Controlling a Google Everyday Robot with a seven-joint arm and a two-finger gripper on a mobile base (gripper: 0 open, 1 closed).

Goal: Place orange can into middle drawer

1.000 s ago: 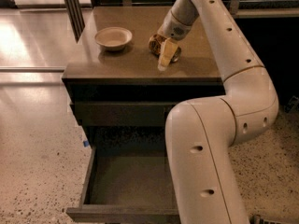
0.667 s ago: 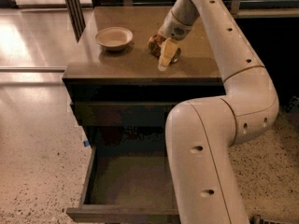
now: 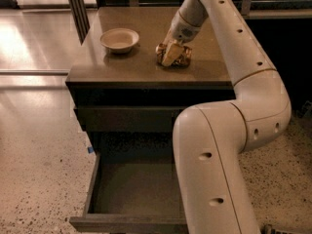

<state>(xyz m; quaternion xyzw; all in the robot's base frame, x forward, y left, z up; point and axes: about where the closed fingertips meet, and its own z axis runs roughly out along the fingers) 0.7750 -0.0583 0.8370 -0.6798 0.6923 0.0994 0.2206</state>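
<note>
One claw (image 3: 170, 53) is down upon the orange can (image 3: 182, 59), which lies on the counter (image 3: 136, 69) at 3 o'clock from the bowl (image 3: 120, 39), long axis seemingly 9-to-3. Whether it grips, I cannot tell. The open middle drawer (image 3: 131, 191) lies toward 6 o'clock.

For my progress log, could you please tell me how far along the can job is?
Done: the drawer is pulled open below. In hand: the pincer is down at the can, which sits on the cabinet top right of the bowl. Left: lift the can, carry it down and set it in the drawer.
</note>
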